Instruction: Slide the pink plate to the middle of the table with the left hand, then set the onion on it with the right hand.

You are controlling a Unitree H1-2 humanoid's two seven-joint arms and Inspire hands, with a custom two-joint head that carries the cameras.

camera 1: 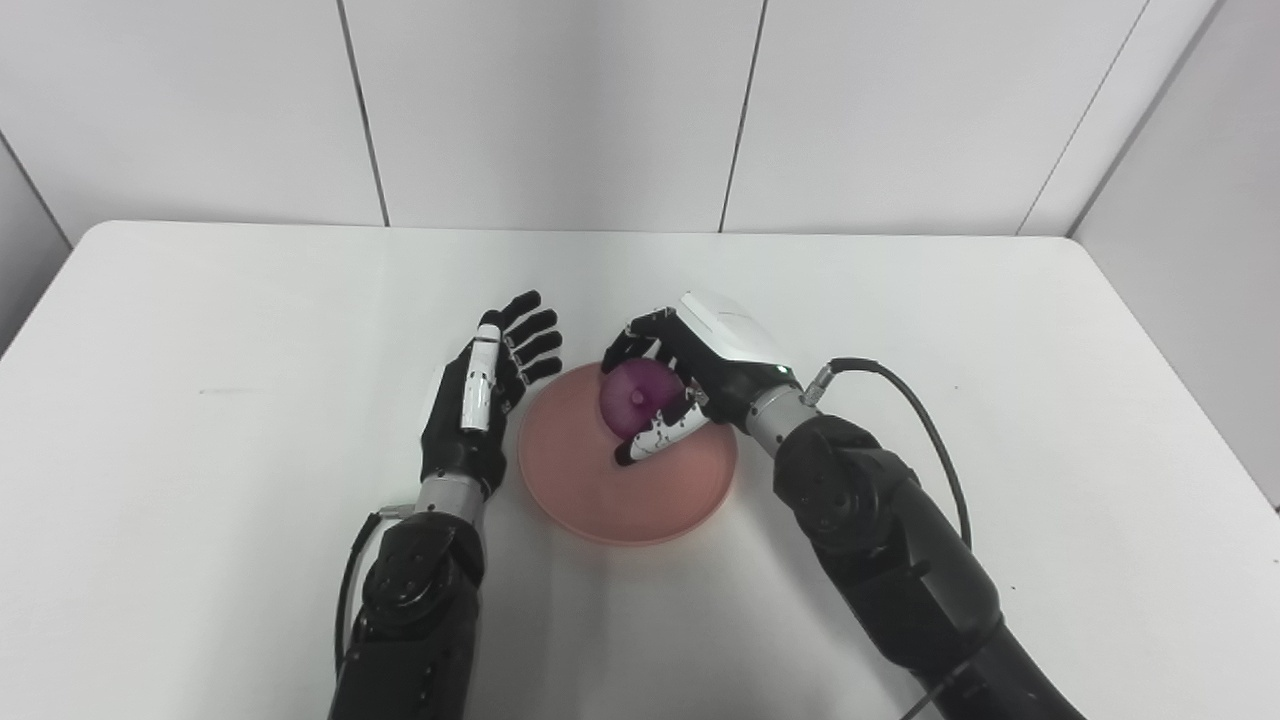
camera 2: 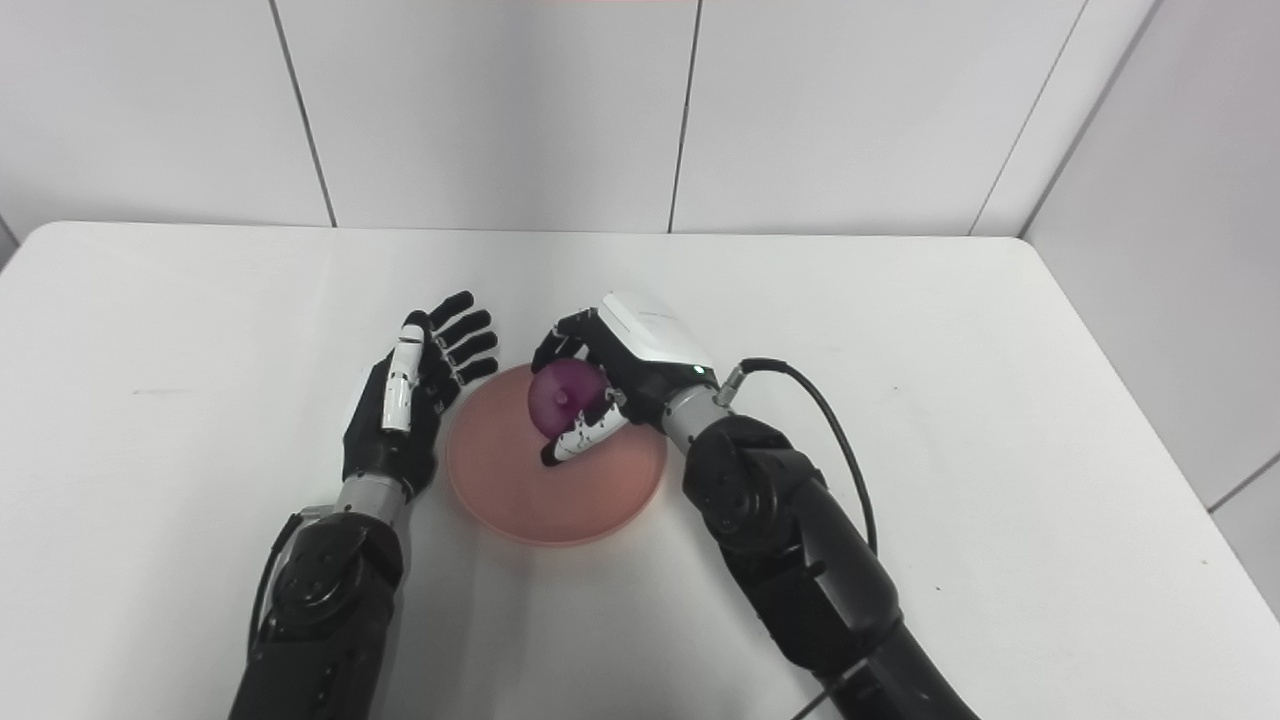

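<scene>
The purple onion is sitting in the grasp of the right hand, over the far part of the pink plate, its rounded, small-tipped end facing the camera. Whether the onion is already touching the plate or hanging just above it cannot be told from either view. The right hand is wrapping around it, with the dark fingers curling over the far side and top and the white-and-black thumb pressing along the near underside. The plate is lying flat near the middle of the white table, round and shallow, with most of its near half bare. The left hand is resting just beside the plate's left rim, holding nothing, its fingers spread apart and pointing away toward the far side of the table, palm turned toward the plate. The right forearm is crossing the table from the lower right, and a black cable is looping out from its wrist. Behind the table, pale wall panels are standing with thin dark seams between them.
</scene>
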